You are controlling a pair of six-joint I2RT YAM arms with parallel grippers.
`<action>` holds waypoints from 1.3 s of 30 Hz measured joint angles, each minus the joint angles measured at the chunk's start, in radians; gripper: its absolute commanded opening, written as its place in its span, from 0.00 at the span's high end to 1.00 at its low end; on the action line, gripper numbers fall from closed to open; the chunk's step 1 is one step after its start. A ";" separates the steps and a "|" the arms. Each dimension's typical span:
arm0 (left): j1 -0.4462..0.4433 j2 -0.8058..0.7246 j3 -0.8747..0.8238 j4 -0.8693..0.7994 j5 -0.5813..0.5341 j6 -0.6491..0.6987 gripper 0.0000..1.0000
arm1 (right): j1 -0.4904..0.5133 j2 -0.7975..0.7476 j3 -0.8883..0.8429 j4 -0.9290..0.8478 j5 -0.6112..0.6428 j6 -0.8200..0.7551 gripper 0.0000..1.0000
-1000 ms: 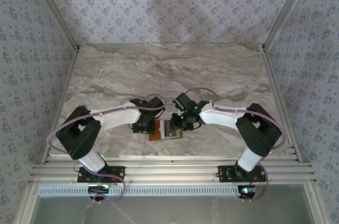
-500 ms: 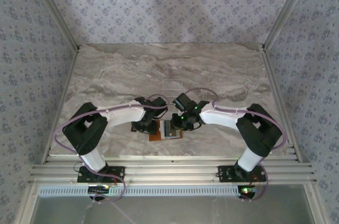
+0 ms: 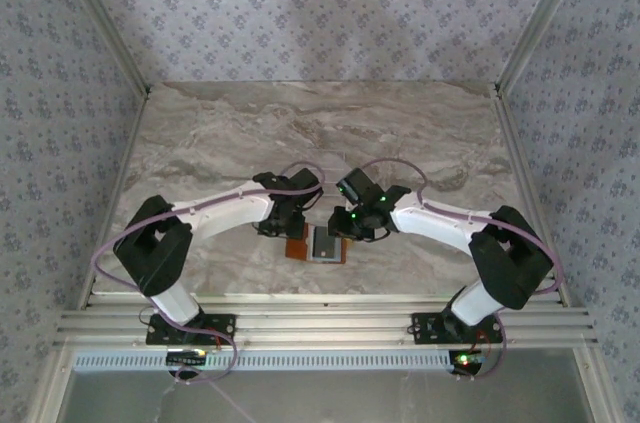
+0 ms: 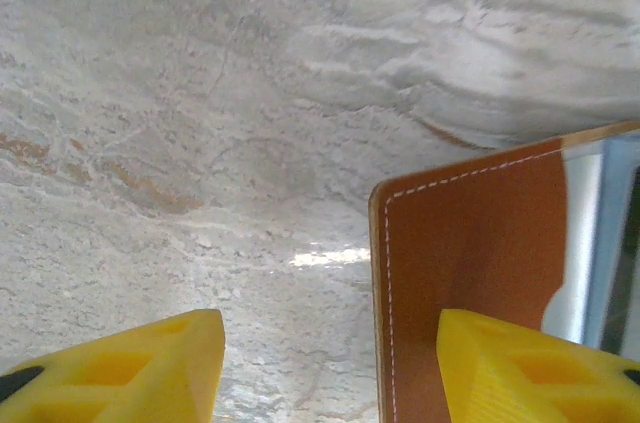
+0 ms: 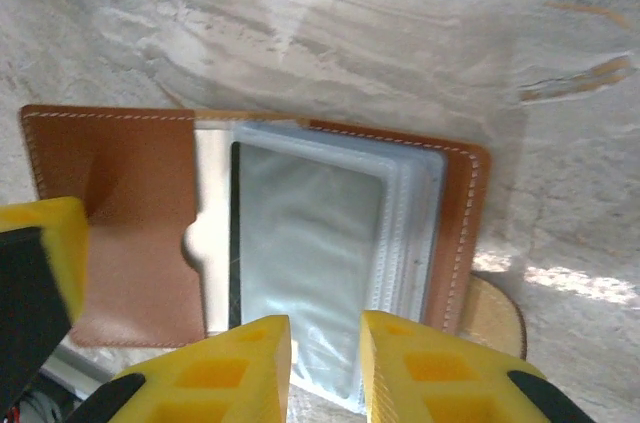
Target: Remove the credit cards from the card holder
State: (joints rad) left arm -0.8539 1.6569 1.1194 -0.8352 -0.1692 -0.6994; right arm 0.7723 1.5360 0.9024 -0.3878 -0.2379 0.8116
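The card holder [image 3: 297, 249] lies open on the marble, orange-brown leather flap [image 5: 130, 233] to the left and clear sleeves on the right. A grey-blue credit card [image 5: 305, 243] sits inside the top sleeve, with a dark edge [image 5: 235, 233] beside it. My right gripper [image 5: 325, 373] hovers over the sleeves' near edge, jaws a narrow gap apart, nothing pinched. My left gripper [image 4: 325, 373] is wide open; its right finger [image 4: 530, 368] is over the leather flap [image 4: 470, 263], its left finger over bare marble. In the top view both grippers, left [image 3: 287, 228] and right [image 3: 345, 233], flank the wallet.
The wallet's small tan side tab [image 5: 495, 318] sticks out at its right edge. Marble tabletop [image 3: 320, 133] stretches free behind the arms. Aluminium rails [image 3: 320, 318] run along the near edge, and patterned walls enclose the sides.
The left arm has reached further right and forward toward the wallet's left flap. The right arm has swung its elbow outward and drawn back a little, uncovering the open wallet.
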 measured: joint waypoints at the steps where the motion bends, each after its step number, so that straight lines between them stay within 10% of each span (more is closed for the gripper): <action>1: 0.000 -0.001 0.004 0.000 0.001 0.000 0.43 | -0.003 0.000 -0.003 -0.001 0.006 0.000 0.72; 13: 0.008 -0.130 0.016 0.032 0.096 -0.015 0.58 | -0.012 0.016 -0.035 0.011 0.003 0.000 0.73; 39: 0.128 -0.024 -0.337 0.683 0.570 -0.198 0.72 | -0.029 0.062 -0.056 0.070 -0.048 0.008 0.72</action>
State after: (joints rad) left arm -0.7261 1.6329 0.7826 -0.1524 0.4007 -0.8970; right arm 0.7437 1.5978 0.8459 -0.3176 -0.2859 0.8192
